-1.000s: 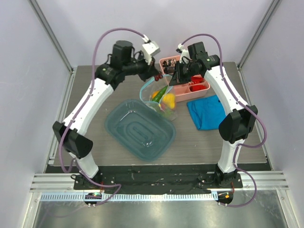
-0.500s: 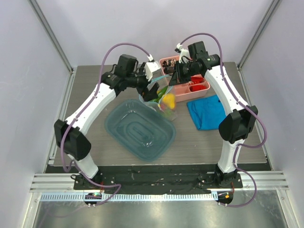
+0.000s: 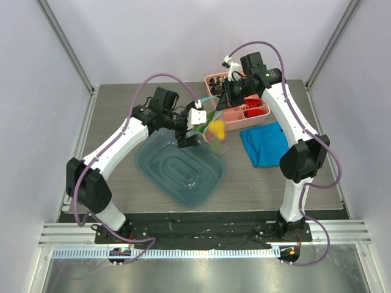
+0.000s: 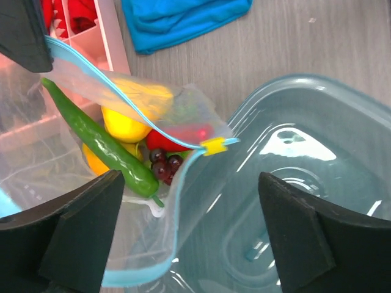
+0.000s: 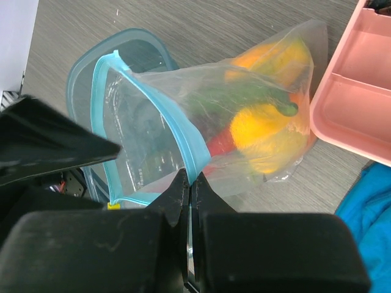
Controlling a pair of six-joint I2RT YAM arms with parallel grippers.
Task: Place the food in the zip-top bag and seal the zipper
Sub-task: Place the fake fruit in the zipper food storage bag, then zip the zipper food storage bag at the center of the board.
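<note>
The clear zip-top bag [image 3: 212, 130] hangs tilted over the far rim of the teal tray, held up by one corner. My right gripper [image 5: 190, 180] is shut on its light blue zipper [image 5: 177, 135], and the mouth gapes open. The food is inside the bag: a long green piece [image 4: 104, 146], a yellow pear [image 4: 122, 125], dark cherries [image 4: 164, 165] and something red [image 4: 183, 135]. A yellow slider [image 4: 213, 146] sits on the zipper [image 4: 122, 101]. My left gripper [image 4: 190, 178] stands open beside the bag's mouth, above the tray, holding nothing; from above it [image 3: 189, 139] hangs just left of the bag.
The teal translucent tray [image 3: 180, 168] lies mid-table under the left gripper. A pink divided box [image 3: 247, 113] with red and dark items stands at the back right. A folded blue cloth [image 3: 266, 143] lies to the bag's right, near the right arm.
My left gripper let go of the dark cherries over the bag's mouth, opened wide, and swung from the far side down toward the tray. The right gripper kept its hold on the zipper.
</note>
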